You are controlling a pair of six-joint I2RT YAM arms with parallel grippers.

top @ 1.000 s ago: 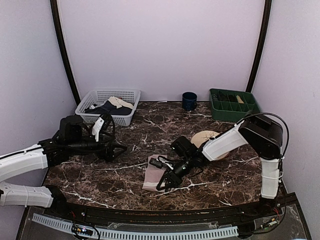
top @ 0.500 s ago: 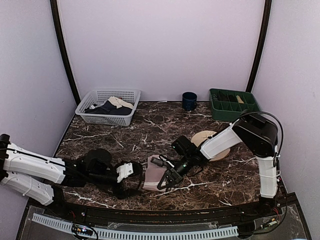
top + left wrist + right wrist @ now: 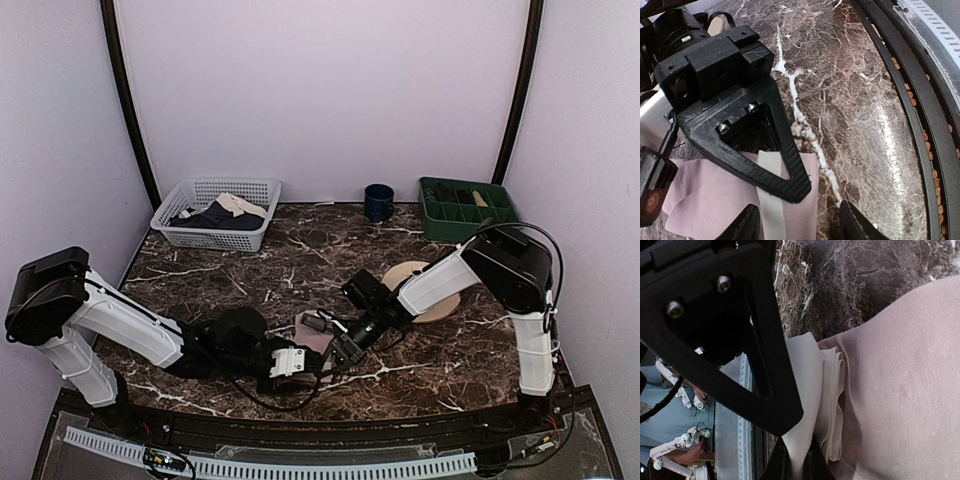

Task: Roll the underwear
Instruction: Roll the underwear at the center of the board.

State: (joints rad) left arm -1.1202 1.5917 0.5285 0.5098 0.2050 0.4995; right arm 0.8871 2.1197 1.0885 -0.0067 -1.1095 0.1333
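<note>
Pinching the folded cream waistband [image 3: 812, 385] of the underwear [image 3: 306, 332], the right gripper [image 3: 336, 352] is pressing the dusty-pink briefs flat on the marble table [image 3: 450, 350]. They are lying near the table's front edge, with the round plate [image 3: 405, 272] close by on the right. The left gripper [image 3: 800, 227] is hovering low over the same end of the garment with its jaws apart. One finger is sitting above the fabric and the other above bare marble, so nothing is in its grasp.

The step in hand appears to be starting the roll at the waistband end. Doing it well probably means lowering the left fingers until they are almost brushing the table, so that they catch every stacked layer of the fold and not just the top one. The two grippers are working nearly touching, so the left one is best placed beside the right gripper's pinch, not on top of it. Once both are gripping, turning the edge over evenly towards the pink body should keep the roll tight and straight. Lifting one corner first risks a skewed, loose roll.
</note>
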